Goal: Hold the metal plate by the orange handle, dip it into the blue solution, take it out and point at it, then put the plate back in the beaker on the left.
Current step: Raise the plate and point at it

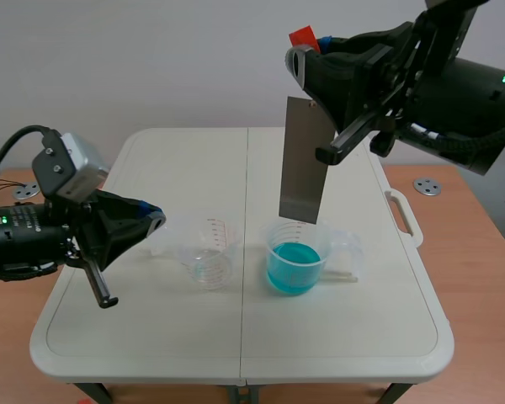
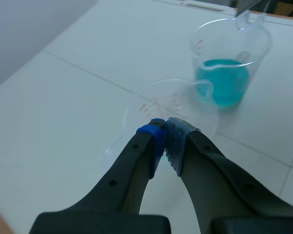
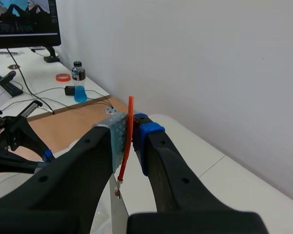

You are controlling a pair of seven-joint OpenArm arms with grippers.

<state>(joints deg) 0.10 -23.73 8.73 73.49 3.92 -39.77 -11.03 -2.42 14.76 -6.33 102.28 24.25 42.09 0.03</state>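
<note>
Flat grey metal plate (image 1: 303, 160) hanging over the blue solution, right arm high.

The right gripper (image 1: 308, 52) is raised above the white folding table (image 1: 151, 337) and clenched on the thin orange handle (image 3: 127, 139), which is pinched between its two pads in the right wrist view. The plate hangs almost upright from the handle. Its lower edge is just over the rim of the clear plastic beaker of blue solution (image 1: 294, 263), apart from the liquid. The empty clear measuring beaker with red markings (image 1: 209, 252) stands just beside the blue one, on its left. The left gripper (image 2: 165, 131) is low over the table, left of the empty beaker. Its fingers are closed pad to pad with nothing between them, and the tips point toward that beaker's wall.
</note>
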